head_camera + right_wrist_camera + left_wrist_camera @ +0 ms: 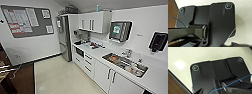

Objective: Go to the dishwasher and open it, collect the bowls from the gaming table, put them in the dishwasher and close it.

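Room: a small kitchenette seen from the head view, with a pale cream floor (pixel 62 77) meeting dark brown flooring (pixel 22 80) at the near left.
Counter: a long white worktop (pixel 100 53) runs from the far middle to the near right, over white base cabinets with bar handles (pixel 110 75).
Sink: a stainless-steel basin (pixel 125 63) is set into the worktop at the right and holds some items too blurred to name; a tap (pixel 128 52) stands just behind it.
Fridge: a tall steel refrigerator (pixel 64 37) stands at the far end of the counter run.
Dishwasher: a dark-fronted panel (pixel 80 52) sits in the base run just right of the refrigerator; whether this is the appliance cannot be told.
Walls: a grey notice board with papers (pixel 27 20) hangs on the left wall; white upper cabinets (pixel 93 22) and a paper-towel dispenser (pixel 120 31) hang above the counter.
Grippers: both wrist views look down at floor past the dark mounting plates; how far either stands open, or what it holds, cannot be told.
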